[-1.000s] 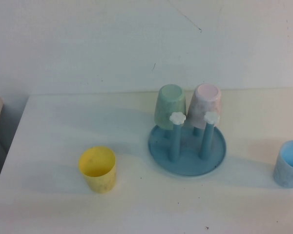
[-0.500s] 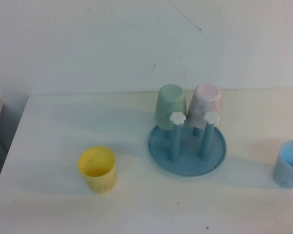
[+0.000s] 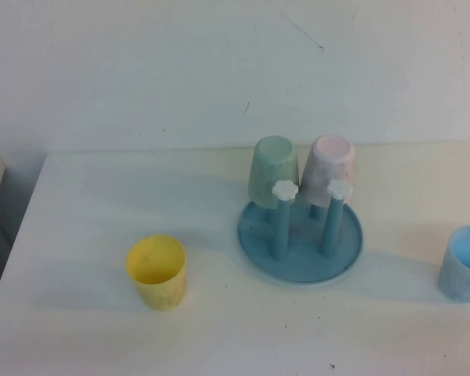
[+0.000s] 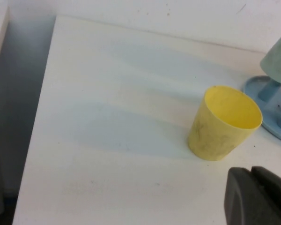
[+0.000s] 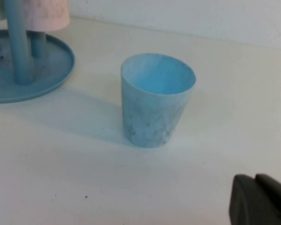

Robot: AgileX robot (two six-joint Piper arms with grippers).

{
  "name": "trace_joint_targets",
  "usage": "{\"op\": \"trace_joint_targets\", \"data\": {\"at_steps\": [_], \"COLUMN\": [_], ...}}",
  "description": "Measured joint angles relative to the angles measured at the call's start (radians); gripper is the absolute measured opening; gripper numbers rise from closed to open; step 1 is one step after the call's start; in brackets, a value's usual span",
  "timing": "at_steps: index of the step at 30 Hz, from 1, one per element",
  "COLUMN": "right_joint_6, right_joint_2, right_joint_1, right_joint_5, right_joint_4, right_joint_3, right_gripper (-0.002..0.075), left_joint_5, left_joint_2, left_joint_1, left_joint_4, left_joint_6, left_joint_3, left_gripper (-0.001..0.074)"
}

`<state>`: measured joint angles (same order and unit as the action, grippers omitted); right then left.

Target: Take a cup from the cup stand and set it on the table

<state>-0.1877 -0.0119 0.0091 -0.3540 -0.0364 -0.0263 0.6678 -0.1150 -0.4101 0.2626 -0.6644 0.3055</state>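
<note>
Yellow cup stands upright on the white table, mouth up, in the lower left of the high view, well apart from the cup stand and touching nothing. Faint dark speckling on its wall shows in the left wrist view. Stand sits centre-right of the high view: round blue dish with upright blue pegs, two nearer pegs bare and topped by white flower knobs. Two cups hang upside down on the farther pegs, a pale green cup on the left and a pale pink cup on the right, side by side, close enough that I cannot tell whether they touch. Light blue cup stands upright at the right edge of the high view, well apart from the stand; right wrist view shows it mouth up with grey scuffs on its wall, the stand's rim at upper left of that frame. Neither arm appears in the high view. Left gripper shows only as a dark mass in the lower right corner of its wrist view, near the yellow cup but off it, jaws clenched on nothing. Right gripper likewise sits in the lower right corner of its own view, clear of the blue cup, jaws clenched and empty.
</note>
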Motion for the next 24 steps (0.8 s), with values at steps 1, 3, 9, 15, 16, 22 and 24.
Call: {"op": "trace_joint_targets", "data": {"at_steps": [1,3,9,15,16,22,24], "right_joint_6": [0.0,0.0,0.0,0.0,0.0,0.0,0.0], "right_joint_2": [0.0,0.0,0.0,0.0,0.0,0.0,0.0], "right_joint_1": [0.0,0.0,0.0,0.0,0.0,0.0,0.0], "right_joint_5": [0.0,0.0,0.0,0.0,0.0,0.0,0.0], "right_joint_4": [0.0,0.0,0.0,0.0,0.0,0.0,0.0], "right_joint_3": [0.0,0.0,0.0,0.0,0.0,0.0,0.0], "right_gripper": [-0.0002,-0.0002,-0.0002,-0.0002,-0.0002,-0.0002,-0.0002], "left_joint_5": [-0.016,-0.064,-0.306,-0.442,-0.442,-0.344,-0.334], "left_joint_2": [0.007,0.027,0.119,0.126,0.126,0.126,0.126], "left_joint_1": [0.013,0.046,0.251,0.411,0.419,0.425,0.425], "left_joint_4": [-0.007,-0.033,-0.233,-0.457,-0.462,-0.486,-0.49], "left_joint_6": [0.012,0.039,0.302,0.702,0.729,0.793,0.799], "left_joint_3": [-0.017,-0.055,-0.236,-0.329,-0.331,-0.331,-0.329], "left_gripper": [-0.0001,-0.0001,-0.0002,-0.0002,-0.0002,-0.0002,-0.0002]}}
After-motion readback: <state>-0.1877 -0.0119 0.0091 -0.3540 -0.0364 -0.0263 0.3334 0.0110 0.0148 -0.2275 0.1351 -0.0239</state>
